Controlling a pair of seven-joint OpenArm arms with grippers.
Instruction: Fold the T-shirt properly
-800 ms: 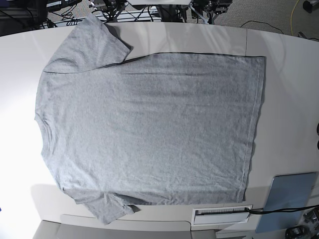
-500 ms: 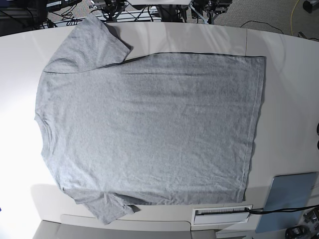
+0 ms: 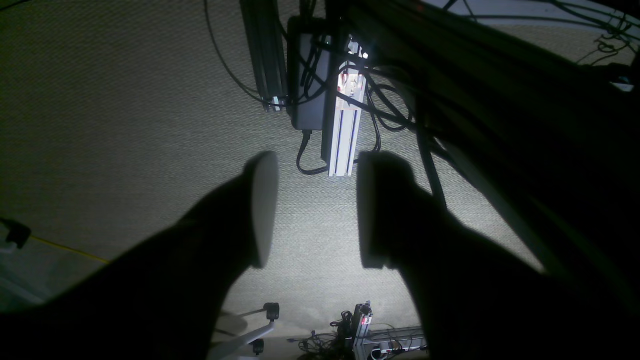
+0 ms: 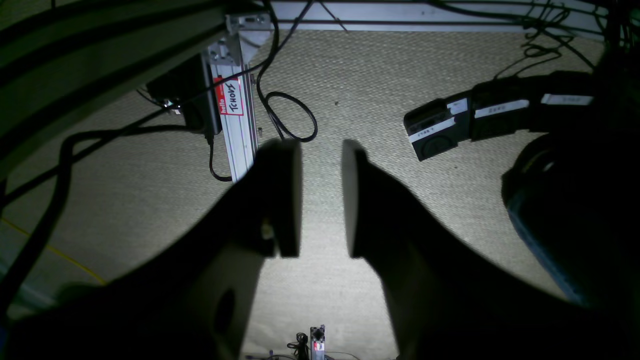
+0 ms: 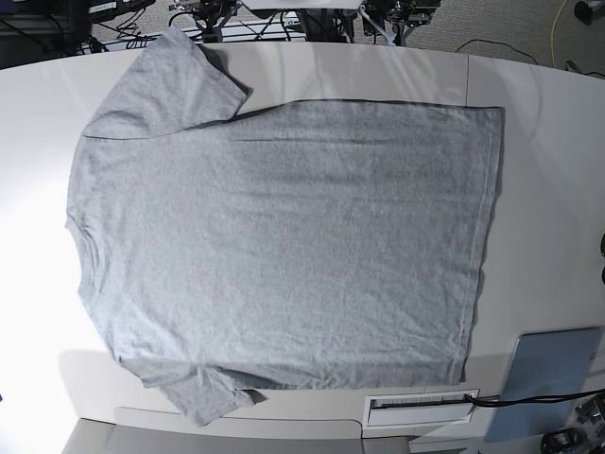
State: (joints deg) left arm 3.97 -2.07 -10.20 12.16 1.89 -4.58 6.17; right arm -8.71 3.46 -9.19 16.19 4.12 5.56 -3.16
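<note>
The T-shirt [image 5: 284, 255] lies spread flat on the table [image 5: 539, 142], plain side up, collar at the left, hem at the right, one sleeve at the far edge and one at the near edge — no fold is made, so I judge I am at the very start. Neither of my arms shows above the table. My left gripper [image 3: 312, 210] hangs over the carpet, jaws well apart and empty; my right gripper [image 4: 321, 197] also points at the floor, jaws narrower, a clear gap, nothing between them. Next, I reckon, both must come up over the table and take two points along one long edge.
</note>
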